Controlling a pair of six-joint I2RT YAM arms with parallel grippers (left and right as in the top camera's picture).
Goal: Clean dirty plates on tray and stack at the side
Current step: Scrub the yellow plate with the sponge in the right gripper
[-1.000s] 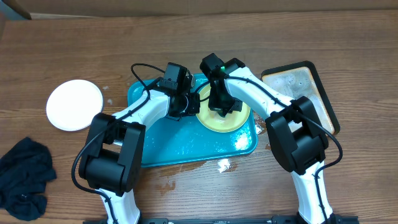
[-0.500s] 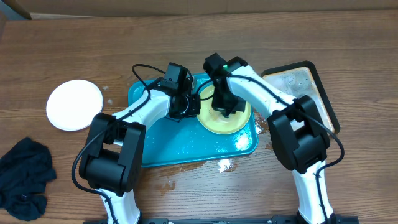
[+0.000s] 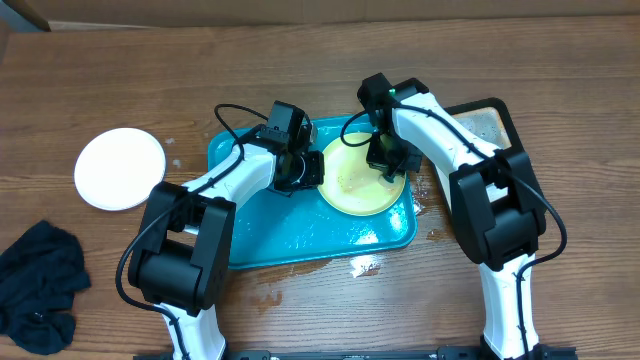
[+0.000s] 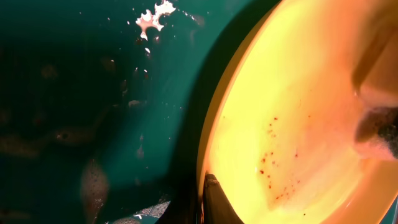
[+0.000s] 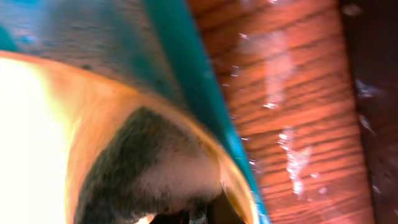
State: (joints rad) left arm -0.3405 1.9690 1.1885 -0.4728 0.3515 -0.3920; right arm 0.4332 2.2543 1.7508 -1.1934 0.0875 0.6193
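Overhead: tray mid-table, its left half bare and wet. The yellow-green plate lies in the tray's right end, rim close to the tray's right and far edges. Open wood lies between the tray and the white plate off to the left, with a dark cloth at the near-left corner. The black-rimmed soapy tray sits just right of the tray, partly under the right arm. Left gripper is at the plate's left rim, right gripper over its right side. Left wrist: fingertip pinched tight on the plate rim; plate glossy yellow with small red-brown specks; sponge at the right edge. Right wrist: jaws pressed together on the grey-green sponge, which sits against the plate's inner rim; the tray edge is right beside it, then wet table.
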